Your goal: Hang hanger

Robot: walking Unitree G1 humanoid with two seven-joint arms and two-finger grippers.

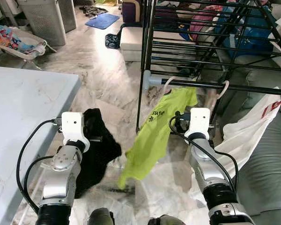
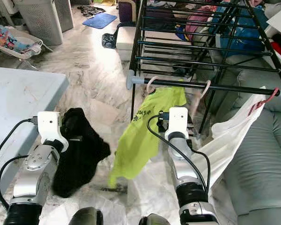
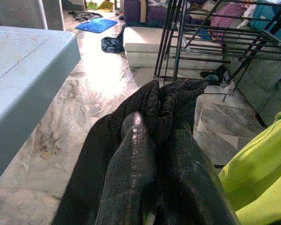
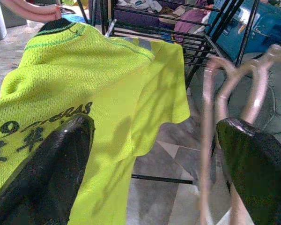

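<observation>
Yellow shirt's hanger (image 2: 151,84) hooked on rack bar (image 2: 178,84); my right gripper (image 4: 154,154) stood wide open, empty. Left gripper (image 3: 150,154) clamped black garment (image 2: 79,150). I judged that hangs next.

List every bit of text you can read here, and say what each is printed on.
"19": black digits on the green shirt, clearest in the right wrist view; a partly hidden character precedes them.
More black characters follow on the same shirt: too stylised and partly hidden by the right gripper's finger to read.
Red marks on the white garment by the rack: too small to read.
Nothing legible on the black cloth held by the left gripper.
</observation>
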